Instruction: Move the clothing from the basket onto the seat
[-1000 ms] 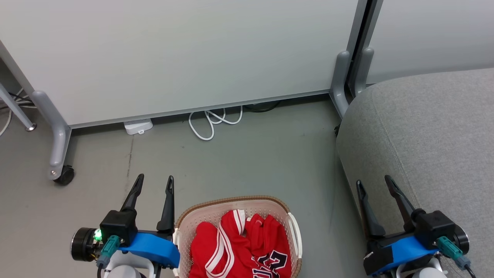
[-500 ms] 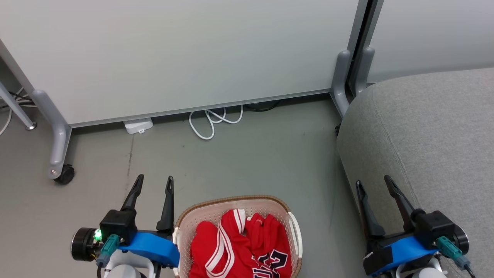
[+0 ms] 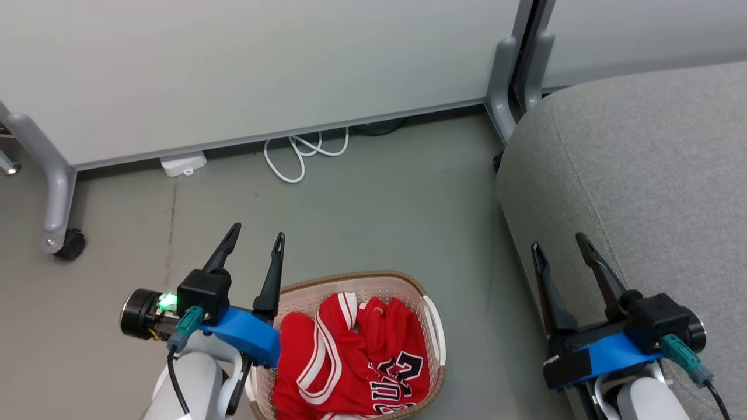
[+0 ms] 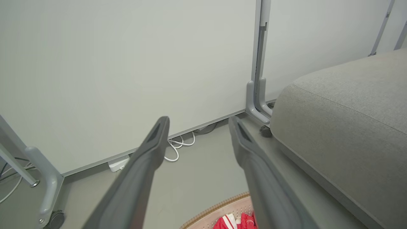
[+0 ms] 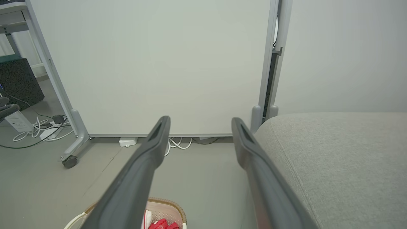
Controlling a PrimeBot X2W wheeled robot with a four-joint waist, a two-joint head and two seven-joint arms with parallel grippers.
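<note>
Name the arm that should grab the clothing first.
Left. The left gripper hangs open at the basket rim, beside the clothing; the right gripper, also open, sits farther off by the seat.

clothing (image 3: 350, 356): soft red cloth, slight sheen, creased.
basket (image 3: 379, 286): smooth cream plastic, perforated wall; brown woven-look rim.
seat (image 3: 642, 163): light grey woven upholstery, matt, fine grain, stitched seam.
floor (image 3: 379, 204): grey, smooth, matt, faint scuffs.
partition panel (image 3: 233, 58): pale, smooth, matt.
panel leg (image 3: 55, 175): grey painted metal, satin.
cable (image 3: 300, 150): white smooth plastic.
left pincer (image 3: 258, 230), right pincer (image 3: 557, 240): matt dark plastic.
</note>
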